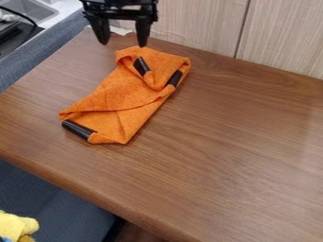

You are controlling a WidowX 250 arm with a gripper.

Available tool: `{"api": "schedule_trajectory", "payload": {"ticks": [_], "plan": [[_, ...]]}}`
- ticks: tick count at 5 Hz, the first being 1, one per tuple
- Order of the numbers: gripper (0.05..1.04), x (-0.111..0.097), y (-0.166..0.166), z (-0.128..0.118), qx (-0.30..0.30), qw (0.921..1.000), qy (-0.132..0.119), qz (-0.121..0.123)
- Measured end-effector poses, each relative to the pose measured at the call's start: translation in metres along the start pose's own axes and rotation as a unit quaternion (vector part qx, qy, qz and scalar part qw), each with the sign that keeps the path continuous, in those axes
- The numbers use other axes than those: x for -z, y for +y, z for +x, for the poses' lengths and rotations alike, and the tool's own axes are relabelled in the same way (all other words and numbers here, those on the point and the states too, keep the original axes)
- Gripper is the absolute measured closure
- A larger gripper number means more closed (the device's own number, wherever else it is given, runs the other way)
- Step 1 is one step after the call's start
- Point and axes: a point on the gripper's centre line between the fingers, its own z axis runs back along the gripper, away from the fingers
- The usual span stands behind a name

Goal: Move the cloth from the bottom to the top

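Note:
The black gripper (123, 41) hangs at the top of the view, left of centre, just above the far end of the cloth. Its two fingers stand apart with nothing between them. An orange cloth (123, 97) lies folded and creased on the brown table, stretching from near the back edge toward the lower left. Black strips show on it: one at its lower left corner and two near its upper end.
The wooden table (233, 156) runs to a light panelled wall (195, 23) at the back. Its rounded front edge crosses the lower left. A sink (31, 10) stands at the upper left, and a yellow object (14, 226) lies below the table.

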Motion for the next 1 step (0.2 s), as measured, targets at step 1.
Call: {"api": "schedule_trajectory", "payload": {"ticks": [1], "plan": [[0.085,-0.0013,0.0006,-0.0003,0.000,1.0000,-0.001,0.000]]}}
